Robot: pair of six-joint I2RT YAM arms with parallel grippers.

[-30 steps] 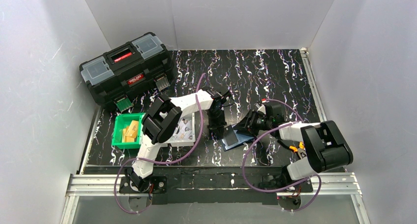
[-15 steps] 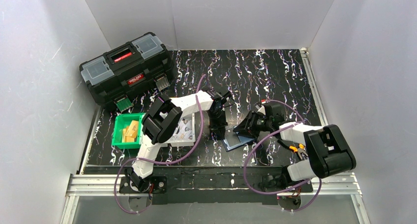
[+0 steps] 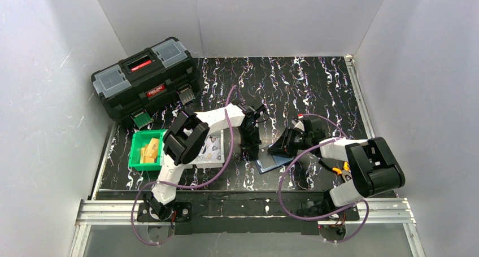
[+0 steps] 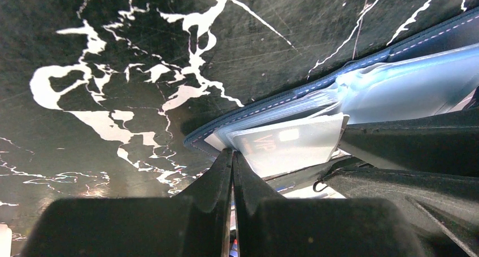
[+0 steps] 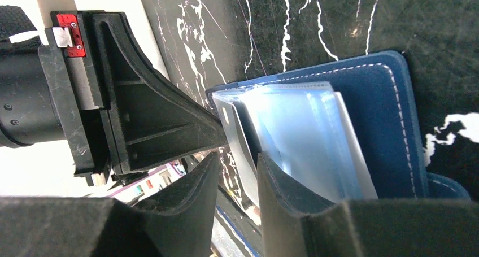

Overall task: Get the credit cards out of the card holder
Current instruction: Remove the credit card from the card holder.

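Black marbled table (image 3: 316, 82), white walls on 3 sides. Biggest thing on it is a black toolbox (image 3: 144, 76) at the far left, lid down. Nearer, a white tray (image 3: 221, 155) w/ printed slips sits just right of a green bin (image 3: 135, 158). A few tan blocky items (image 3: 149, 149) lie in that bin.

The card holder (image 3: 271, 162) lies spread on the table near the front, approx. centre, between the 2 arms. It's navy outside, w/ a stack of pale clear pockets inside.

Left gripper (image 4: 232, 153) comes in from the holder's left. Its jaws are pressed together w/ nothing between them, tips down right at the holder's corner, touching the edge of the pocket stack.

Right gripper (image 5: 237, 161) comes from the other side. Its jaws are a little apart, 1 either side of the edge of a pale pocket sheet at that same corner. Table still shows between 1 finger and the sheet, so not clamped.
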